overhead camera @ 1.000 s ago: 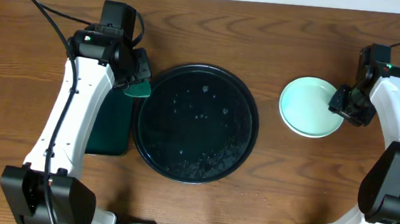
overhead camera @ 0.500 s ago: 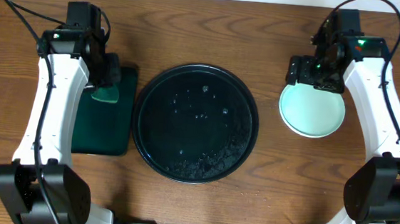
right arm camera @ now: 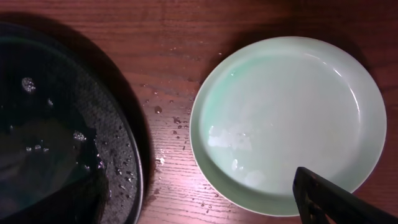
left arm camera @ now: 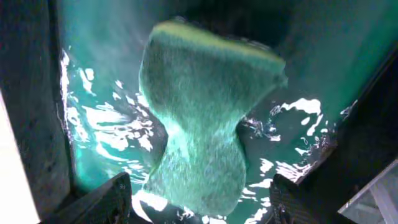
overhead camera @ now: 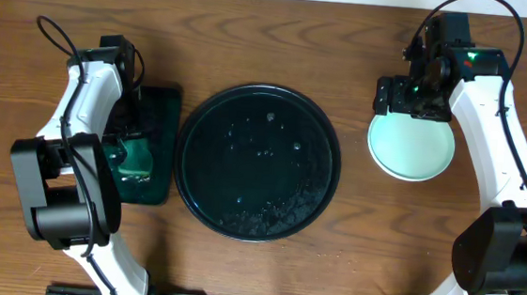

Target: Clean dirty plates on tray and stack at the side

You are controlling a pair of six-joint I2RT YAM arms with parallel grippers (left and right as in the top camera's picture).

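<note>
The round black tray (overhead camera: 259,161) sits wet at the table's middle with no plates on it; its rim (right arm camera: 127,143) shows in the right wrist view. Pale mint plates (overhead camera: 412,145) lie stacked on the wood to its right, the top one (right arm camera: 286,118) wet and free of smears. I cannot tell how many are in the stack. My right gripper (overhead camera: 411,104) hovers open over the stack's far edge, holding nothing. My left gripper (overhead camera: 134,156) is low over the green sponge (left arm camera: 205,124), its fingers (left arm camera: 106,202) spread open on either side of the sponge's far end.
A rectangular dark green tray (overhead camera: 158,111) with shiny water in it lies left of the round tray, and the sponge rests in it. Water droplets (right arm camera: 168,134) dot the wood between the round tray and the plates.
My left gripper came down into the rectangular tray and opened, letting go of the sponge. My right gripper opened and moved from the plates' right edge to their far left edge.
</note>
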